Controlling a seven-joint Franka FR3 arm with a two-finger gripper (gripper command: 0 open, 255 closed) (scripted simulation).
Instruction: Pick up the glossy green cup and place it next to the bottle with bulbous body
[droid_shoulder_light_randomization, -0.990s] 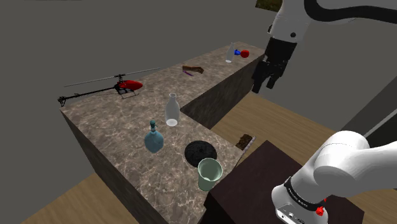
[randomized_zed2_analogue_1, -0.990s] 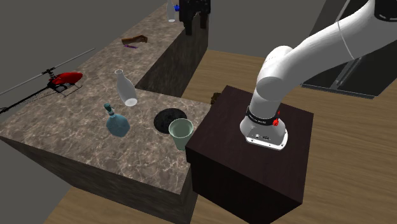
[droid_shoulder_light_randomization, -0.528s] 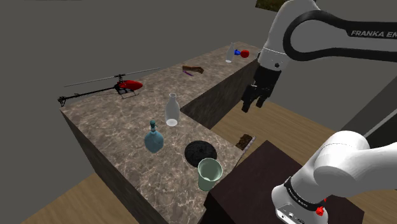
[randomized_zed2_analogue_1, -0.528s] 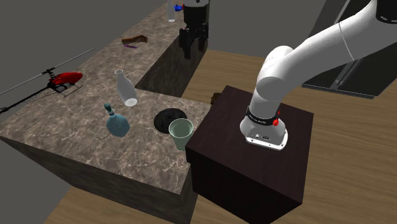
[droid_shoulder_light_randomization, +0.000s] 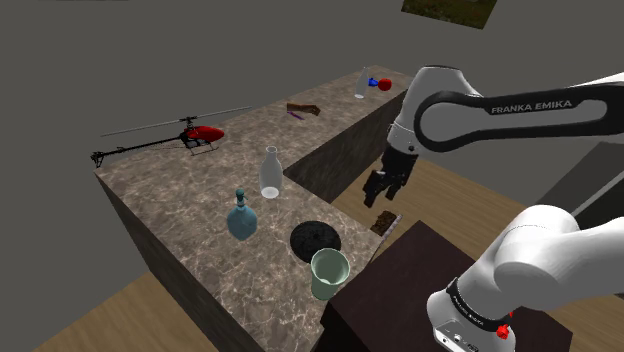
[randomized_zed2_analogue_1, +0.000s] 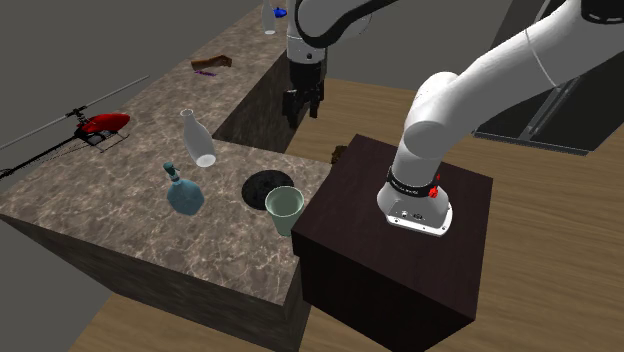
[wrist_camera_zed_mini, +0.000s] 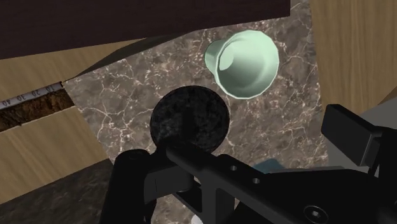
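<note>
A wooden floor spreads under everything. On it stands a long L-shaped counter with a brown, marble-patterned top. In the shoulder view it runs from the lower middle toward 1 o'clock.

A white robot arm with dark joints rises from a dark box stand. The stand sits against the counter's near corner. The arm arches over and points down.

A red and black toy helicopter rests on the counter's far side, at about 10 o'clock from the other near things.

The black gripper hangs in the air at about 1 o'clock from the cup, well apart from it. Its jaws stand apart and hold nothing. The wrist view looks down past it at the disc and the cup on the counter.

A flat black disc lies on the counter near the stand.

A clear, tall-necked bottle stands upright at about 11 o'clock from the disc.

A blue bottle with a round, bulbous body stands upright at 9 o'clock from the disc, and at about 7 o'clock from the clear bottle.

The pale green cup stands upright with its mouth open, just beside the disc at 5 o'clock, by the counter's edge nearest the stand. It is apart from the blue bottle, with bare counter between them.

At the counter's far end stand a small pale bottle and a small red thing.
</note>
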